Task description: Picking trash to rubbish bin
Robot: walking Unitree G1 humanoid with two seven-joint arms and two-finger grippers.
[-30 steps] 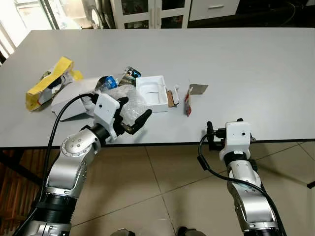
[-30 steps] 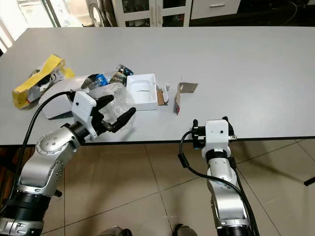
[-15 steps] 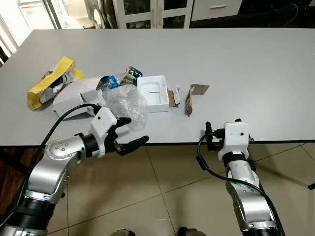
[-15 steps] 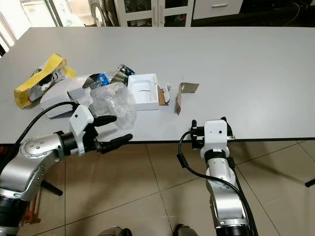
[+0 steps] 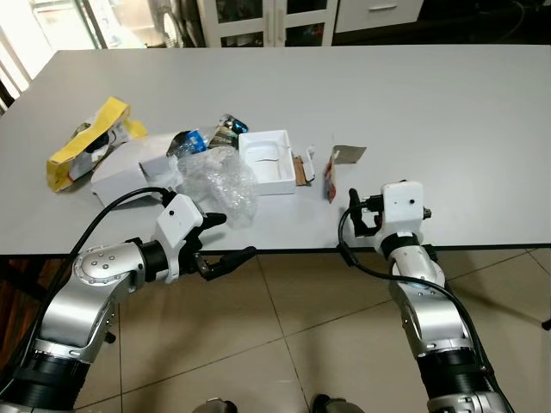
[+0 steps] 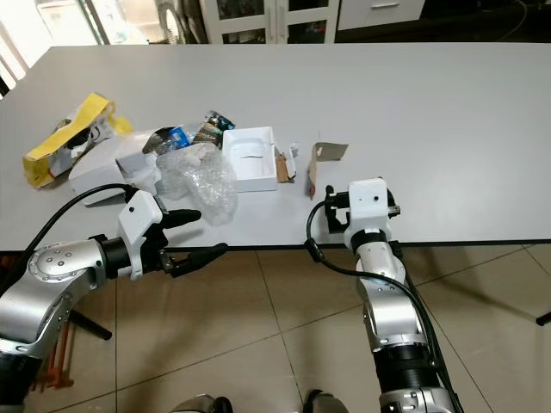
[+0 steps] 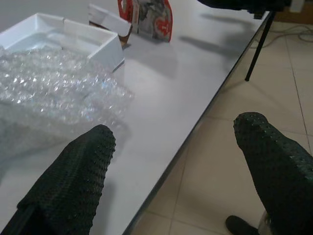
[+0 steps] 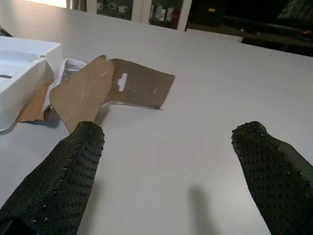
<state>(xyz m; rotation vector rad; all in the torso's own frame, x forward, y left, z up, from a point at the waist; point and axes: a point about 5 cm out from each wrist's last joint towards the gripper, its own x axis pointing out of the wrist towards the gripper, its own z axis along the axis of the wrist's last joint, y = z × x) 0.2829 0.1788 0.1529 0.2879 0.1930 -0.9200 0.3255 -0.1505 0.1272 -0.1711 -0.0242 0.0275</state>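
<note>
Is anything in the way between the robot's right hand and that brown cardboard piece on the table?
No. The right gripper is open and faces the cardboard piece, with just bare table between them.

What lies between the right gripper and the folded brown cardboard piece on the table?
Only bare grey table lies between the open right gripper and the folded brown cardboard piece, as the right wrist view shows.

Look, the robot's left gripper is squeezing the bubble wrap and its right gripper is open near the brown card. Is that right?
Not quite. The left gripper is not squeezing the bubble wrap; it is open, at the table edge with nothing between its fingers. The left wrist view shows the wrap lying beyond the fingertips. The right gripper is indeed open near the brown card.
</note>
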